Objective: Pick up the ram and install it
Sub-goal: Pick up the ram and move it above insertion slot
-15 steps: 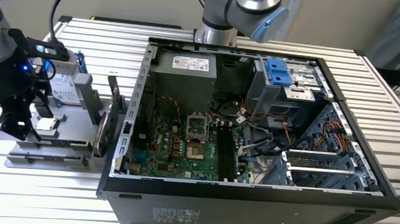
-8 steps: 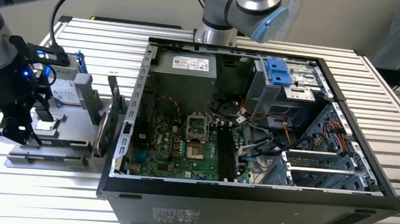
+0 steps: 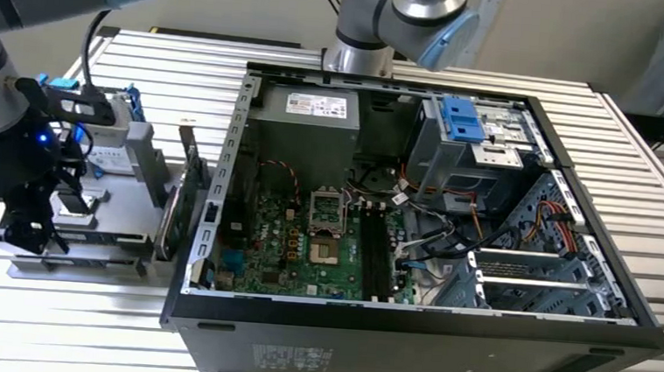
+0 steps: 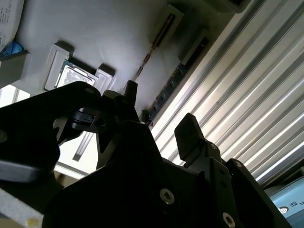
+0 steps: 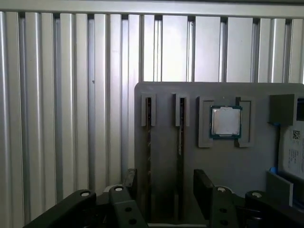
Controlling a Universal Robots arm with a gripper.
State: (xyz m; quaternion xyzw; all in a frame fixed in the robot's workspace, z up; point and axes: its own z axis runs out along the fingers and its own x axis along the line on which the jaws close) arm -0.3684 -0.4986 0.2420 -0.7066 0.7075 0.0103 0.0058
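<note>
Ribbed aluminium table (image 3: 649, 173) carries an open computer case (image 3: 416, 328) and, at the exterior view's left, a grey holder (image 3: 114, 201). Over the holder hangs the gripper (image 5: 166, 185), jaws wide apart and gripping nothing. In the second wrist view the ram (image 4: 167, 88) stands on edge in a holder slot, between the fingers.

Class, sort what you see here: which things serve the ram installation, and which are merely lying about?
For the job: ram, open jaws, memory slots, computer case.
Lying about: processor, hard drive, expansion card.
</note>
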